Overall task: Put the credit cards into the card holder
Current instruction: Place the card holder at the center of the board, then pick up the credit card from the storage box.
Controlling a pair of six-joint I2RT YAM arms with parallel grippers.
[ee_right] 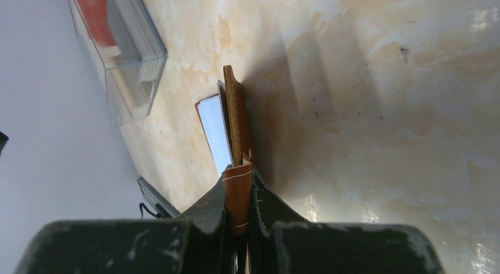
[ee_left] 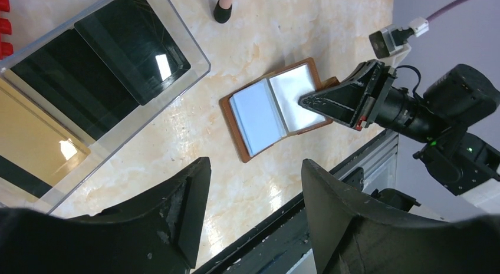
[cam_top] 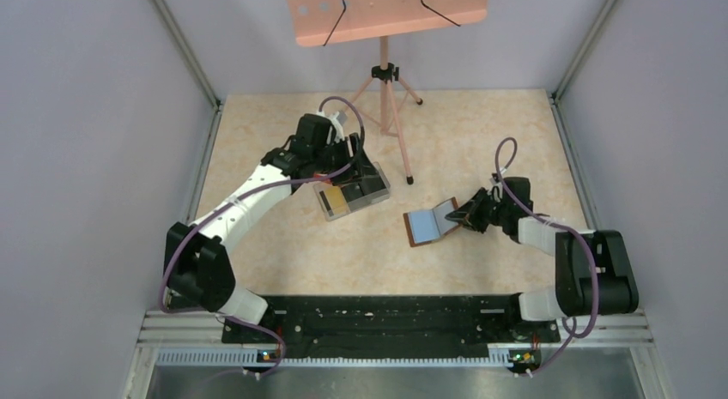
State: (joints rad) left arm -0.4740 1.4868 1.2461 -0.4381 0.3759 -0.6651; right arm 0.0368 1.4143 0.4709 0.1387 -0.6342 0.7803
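Beige marbled surface [cam_top: 481, 142] carries the card holder [cam_top: 432, 222], lying open just toward 4 o'clock from centre, its pale blue inner pages facing up. At its 3 o'clock edge the right gripper [ee_right: 239, 182] is pressed together on the brown flap. Toward 10 o'clock, near but apart, the clear box [ee_left: 118, 138] holds the credit cards [cam_top: 333, 200], tan-yellow and black. Above that box hangs the left gripper [ee_left: 253, 165], fingers spread, holding nothing.
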